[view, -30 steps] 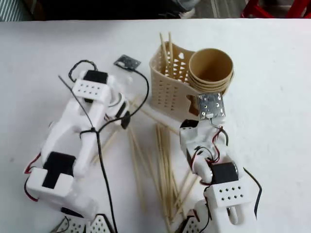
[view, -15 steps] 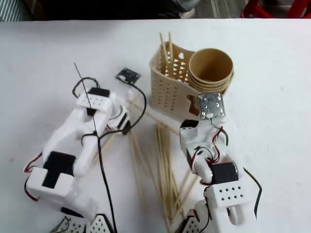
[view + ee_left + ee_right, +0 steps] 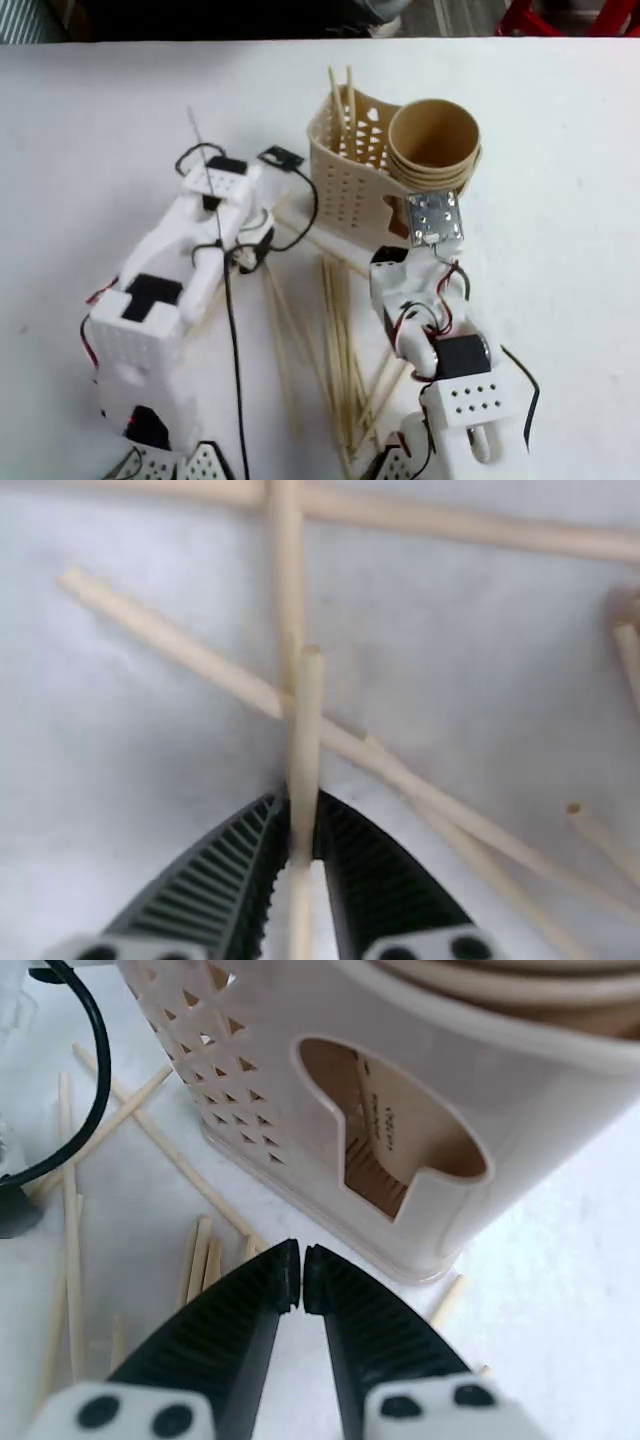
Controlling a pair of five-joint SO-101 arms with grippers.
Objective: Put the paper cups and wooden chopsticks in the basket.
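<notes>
The left end effector (image 3: 302,825) is clenched on one wooden chopstick (image 3: 305,720), low over loose chopsticks (image 3: 180,645) that lie crossed on the white tabletop (image 3: 560,150). The right end effector (image 3: 301,1272) is clenched with nothing between its fingers, just beside the basket (image 3: 345,190). Stacked paper cups (image 3: 433,140) and two upright chopsticks (image 3: 341,100) stand inside the basket.

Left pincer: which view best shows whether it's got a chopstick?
The left wrist view. There the left pincer is shut on one chopstick, seen close up. The high view gives the left arm from above, its housing over the grasp. The right wrist view catches that arm's black cable beside the basket.
</notes>
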